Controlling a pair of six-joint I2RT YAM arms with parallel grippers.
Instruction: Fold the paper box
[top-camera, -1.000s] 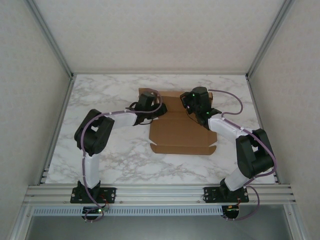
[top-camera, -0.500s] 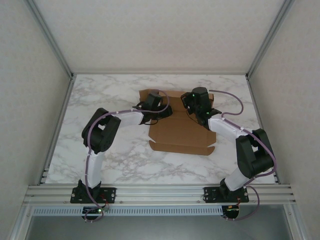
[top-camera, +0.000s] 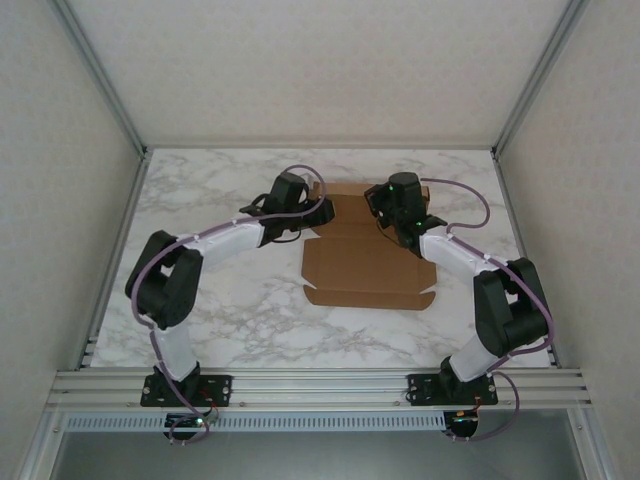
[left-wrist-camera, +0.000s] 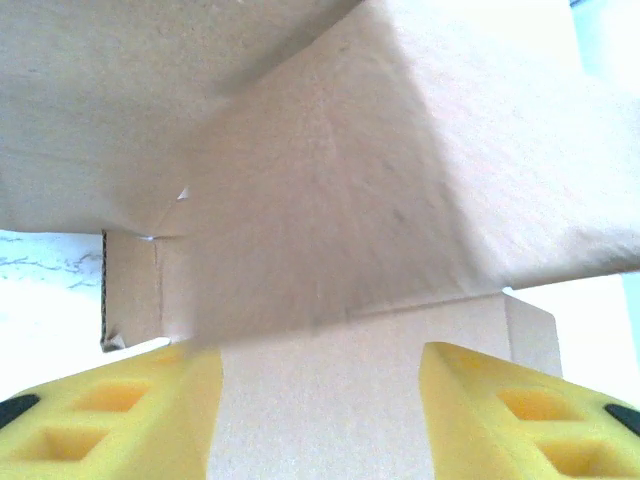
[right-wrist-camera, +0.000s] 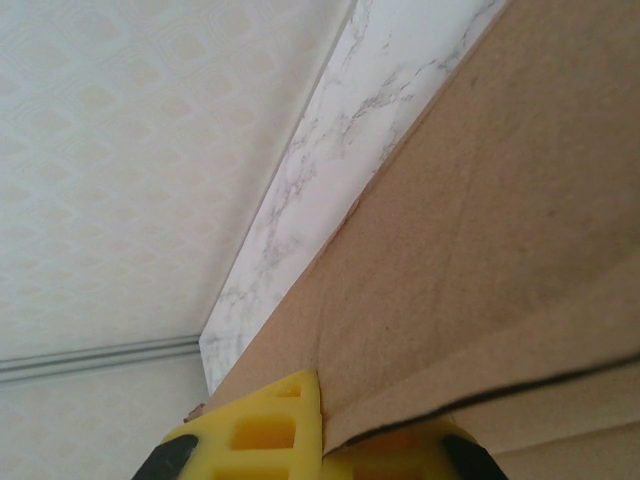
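Top external view, from the left: the left arm now has its elbow swung out toward 9 o'clock. A second ago it sat more upright over its base, and its wrist has drawn slightly back toward 12 o'clock. Half a second ago it reached further in over the cardboard. The left claw sits at the 10 o'clock corner of the paper box. In the left wrist view its yellow fingers stand well apart, released, with flat cardboard below the gap and a raised flap slanting overhead at 12 o'clock. The paper box lies partly unfolded on the marble worktop, just toward 12 o'clock from its centre. The broad base panel lies flat, with small tabs at its 5 and 7 o'clock corners. Its near edge sits about where it was in both earlier frames, and the far left flap shows less than it did before. The right arm has barely shifted over the second. In the right wrist view the right claw is clenched on an edge of the paper box at its 1 o'clock corner. The board runs between the two yellow fingers, with veined worktop and patterned wall beyond at 10 o'clock.
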